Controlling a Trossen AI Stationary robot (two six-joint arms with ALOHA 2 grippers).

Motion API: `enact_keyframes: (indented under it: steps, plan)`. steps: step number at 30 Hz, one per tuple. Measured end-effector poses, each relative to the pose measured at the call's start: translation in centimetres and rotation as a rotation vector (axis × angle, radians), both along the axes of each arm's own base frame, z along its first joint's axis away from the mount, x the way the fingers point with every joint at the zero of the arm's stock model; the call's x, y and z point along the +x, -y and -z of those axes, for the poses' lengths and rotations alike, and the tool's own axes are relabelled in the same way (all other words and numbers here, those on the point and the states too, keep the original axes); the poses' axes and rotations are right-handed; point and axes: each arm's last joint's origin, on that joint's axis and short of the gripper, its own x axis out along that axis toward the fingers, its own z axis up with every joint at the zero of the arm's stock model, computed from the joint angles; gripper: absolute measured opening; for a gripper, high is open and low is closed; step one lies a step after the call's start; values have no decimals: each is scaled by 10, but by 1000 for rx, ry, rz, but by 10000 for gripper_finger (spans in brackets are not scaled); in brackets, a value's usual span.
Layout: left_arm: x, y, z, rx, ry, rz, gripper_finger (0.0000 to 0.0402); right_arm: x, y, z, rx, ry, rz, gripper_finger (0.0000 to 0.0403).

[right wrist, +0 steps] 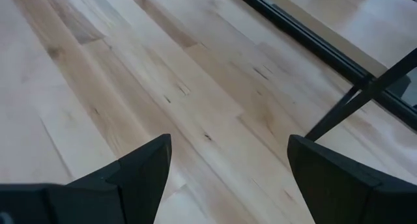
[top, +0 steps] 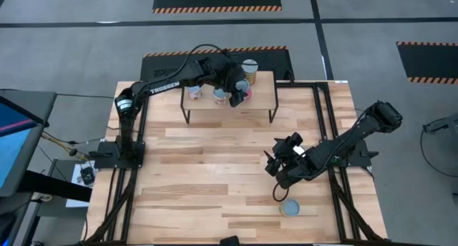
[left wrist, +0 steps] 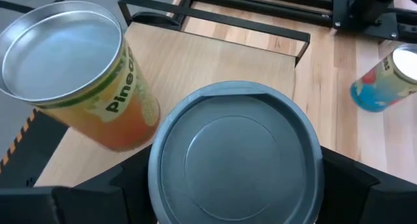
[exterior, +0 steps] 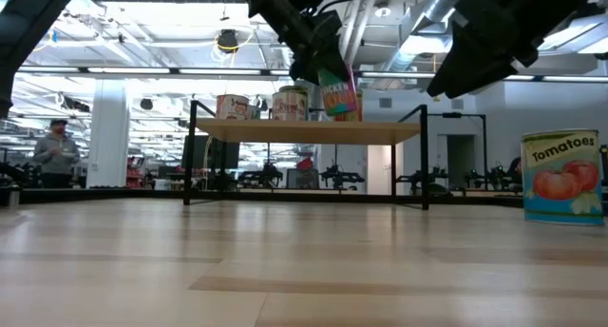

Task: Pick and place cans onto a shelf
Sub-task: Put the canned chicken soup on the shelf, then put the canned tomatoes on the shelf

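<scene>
The shelf stands at the table's far side on thin black legs. Two cans stand upright on its left half, and an orange pineapple can stands at its far edge. My left gripper is over the shelf's middle, holding a can with a green and pink label and a silvery top. My right gripper hovers open over bare wood right of the table's middle. A blue tomato can stands on the table near the front right. My left gripper pinches the can's opposite side walls just under the top rim between its two fingers. The fingers come from the table's left, slanting down. The can is slightly tilted, its base close over the shelf top; whether it touches the plank I cannot tell.
Black rails frame the tabletop. The shelf's right end is bare plank. A person stands far off in the room behind. A monitor sits left of the table.
</scene>
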Motion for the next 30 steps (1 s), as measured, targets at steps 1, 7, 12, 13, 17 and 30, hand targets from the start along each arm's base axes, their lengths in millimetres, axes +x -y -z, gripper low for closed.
enact_keyframes:
  steps: [1, 7, 12, 13, 17, 30]
  plan:
    - [2, 0, 2, 0, -3, 0, 281, 0, 0, 0, 1, 2, 1, 329]
    - [9, 0, 14, -4, -25, 18, 300, 0, -2, 0, 8, 10, -6, 329]
    - [10, -1, 17, 11, -38, 21, 317, 0, -3, 0, 9, 12, -10, 329]
    - [10, -1, 17, 12, -38, 22, 321, 0, -2, 0, 9, 10, -10, 329]
    - [11, -2, 17, 22, -31, 24, 337, 0, -2, 0, 8, 9, -10, 329]
    - [15, 7, -5, 90, -15, 53, 355, -1, -2, 0, 25, 25, 17, 329]
